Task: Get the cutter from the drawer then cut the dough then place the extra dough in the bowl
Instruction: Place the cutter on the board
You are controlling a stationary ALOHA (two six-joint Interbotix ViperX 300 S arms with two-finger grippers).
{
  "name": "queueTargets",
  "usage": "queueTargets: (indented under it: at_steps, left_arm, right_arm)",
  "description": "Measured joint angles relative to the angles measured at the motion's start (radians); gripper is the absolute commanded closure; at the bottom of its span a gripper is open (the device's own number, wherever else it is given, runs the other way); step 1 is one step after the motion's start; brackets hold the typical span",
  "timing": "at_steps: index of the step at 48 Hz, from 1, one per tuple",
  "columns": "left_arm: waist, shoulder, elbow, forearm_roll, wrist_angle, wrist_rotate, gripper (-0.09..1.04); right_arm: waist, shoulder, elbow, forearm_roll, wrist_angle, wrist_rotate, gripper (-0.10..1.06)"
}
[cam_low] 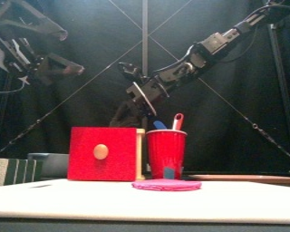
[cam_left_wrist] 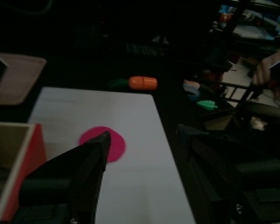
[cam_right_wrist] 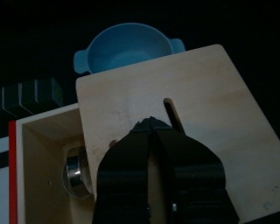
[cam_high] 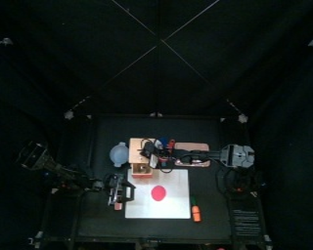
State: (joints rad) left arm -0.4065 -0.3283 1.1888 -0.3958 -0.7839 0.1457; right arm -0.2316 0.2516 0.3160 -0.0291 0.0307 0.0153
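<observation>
drawer [cam_right_wrist: 43, 144] open above, red cup [cam_low: 167, 152] beside wooden box [cam_right_wrist: 149, 83], white board [cam_left_wrist: 136, 144] mostly bare

cutting board [cam_high: 172, 209]: white, lay flat at the front middle of the table [cam_high: 94, 220].
orange toy food [cam_high: 195, 211]: lay just beside the cutting board's right edge.
red cup [cam_low: 167, 152]: stood upright, held a blue knife [cam_low: 159, 125] and a red knife [cam_low: 177, 120].
sushi roll [cam_right_wrist: 25, 94]: was a row of dark blocks on the table.

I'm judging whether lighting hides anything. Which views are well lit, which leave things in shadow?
Top view: the white board is bright, the table around it nearly black. Left wrist view: dim, with the left fingers as dark silhouettes against the board. Right wrist view: the wooden box is well lit, the cutter dim inside its drawer.
</observation>
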Motion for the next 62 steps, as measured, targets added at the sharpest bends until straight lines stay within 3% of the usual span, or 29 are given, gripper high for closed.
queueTargets:
  at_steps: [13,24,50,62]
  left_arm:
    - [0.026,-0.120,0.037,0.023,-0.008,0.107,0.00]
    - [0.031,-0.230,0.061,0.049,-0.009,0.114,0.00]
    - [0.132,-0.268,0.110,0.110,-0.009,0.127,0.00]
    - [0.172,-0.268,0.137,0.110,-0.011,0.127,0.00]
  right_arm:
    - [0.055,-0.058,-0.015,0.011,0.084,-0.002,0.43]
    - [0.098,-0.080,-0.017,0.008,0.172,-0.002,0.27]
    - [0.104,-0.031,-0.074,-0.029,0.281,0.000,0.23]
    - [0.106,0.008,-0.104,-0.077,0.305,-0.006,0.23]
